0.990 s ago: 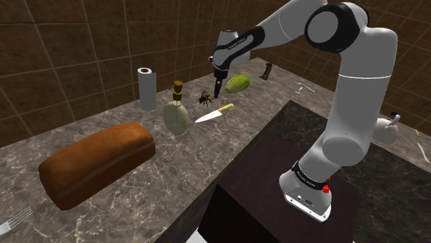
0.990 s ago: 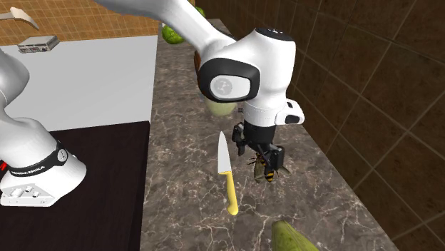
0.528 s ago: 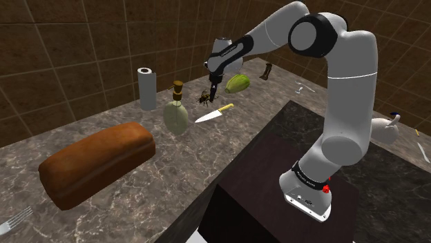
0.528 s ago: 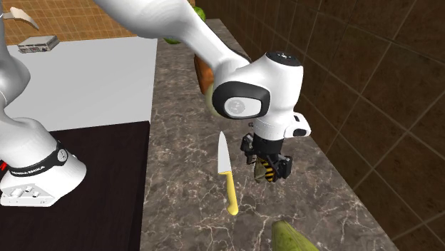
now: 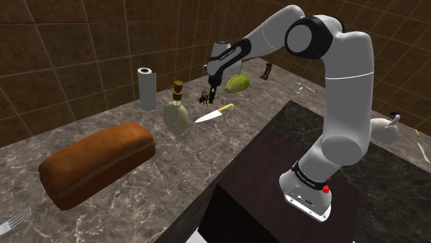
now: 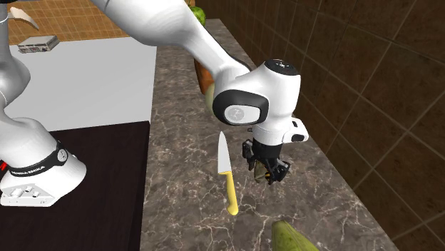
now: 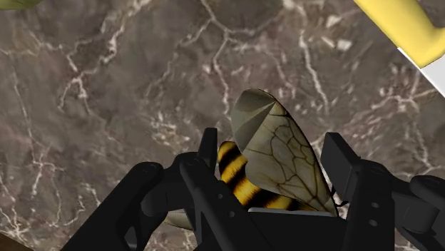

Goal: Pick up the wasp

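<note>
- The gripper (image 7: 271, 150) is down at the counter (image 7: 100, 107) with its jaws parted. One finger (image 7: 207, 145) stands on each side of the wasp (image 7: 274, 162), and nothing is clasped yet.
- The wasp lies flat on the marble between them. Its striped abdomen is close against one finger and its veined wing spreads toward the other. The wing hides that gap, so I cannot be sure whether either pad touches it.
- The squeeze should land on the body, not the thin wing. A wing-only grip would likely slip or twist on the lift.
- The body looks off-centre, so one finger would probably meet it first and push it. A slight sideways centring before closing, then a slow, even close, seems wise.
- Once the fingers stop, the lift should go straight up, with no drag across the stone.
- In the second exterior view the knife (image 6: 225, 168) lies at mid-frame, just left of the gripper and apart from the wasp. The fingers should stay off its blade.
- In the shoulder view the wasp (image 5: 203, 96) sits at upper middle. The bottle (image 5: 176, 114) is to its left and the fruit (image 5: 237, 83) to its right, both apart from it.
</note>
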`<state>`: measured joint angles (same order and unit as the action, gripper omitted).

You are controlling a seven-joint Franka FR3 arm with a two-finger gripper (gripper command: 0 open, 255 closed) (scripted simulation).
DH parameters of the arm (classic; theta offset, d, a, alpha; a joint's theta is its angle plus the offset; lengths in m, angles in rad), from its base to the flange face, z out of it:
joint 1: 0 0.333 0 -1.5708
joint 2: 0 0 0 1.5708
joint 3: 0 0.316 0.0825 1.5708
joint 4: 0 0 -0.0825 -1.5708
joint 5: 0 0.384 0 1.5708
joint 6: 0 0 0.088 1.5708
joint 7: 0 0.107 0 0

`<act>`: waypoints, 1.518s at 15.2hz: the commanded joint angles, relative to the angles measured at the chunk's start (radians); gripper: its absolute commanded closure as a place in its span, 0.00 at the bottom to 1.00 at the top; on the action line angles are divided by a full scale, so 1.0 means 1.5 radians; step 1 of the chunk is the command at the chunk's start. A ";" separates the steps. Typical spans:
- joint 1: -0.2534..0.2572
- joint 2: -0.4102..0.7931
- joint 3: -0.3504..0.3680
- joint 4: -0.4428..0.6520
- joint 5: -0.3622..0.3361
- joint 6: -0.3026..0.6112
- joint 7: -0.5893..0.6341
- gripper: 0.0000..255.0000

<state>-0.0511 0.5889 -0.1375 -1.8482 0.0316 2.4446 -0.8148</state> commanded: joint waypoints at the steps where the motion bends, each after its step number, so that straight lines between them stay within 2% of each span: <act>1: 0.000 0.001 0.000 0.000 0.000 0.000 0.000 1.00; 6: 0.000 0.001 0.000 0.000 0.000 0.000 0.000 1.00; 23: 0.007 -0.090 -0.009 0.008 -0.012 -0.099 0.003 1.00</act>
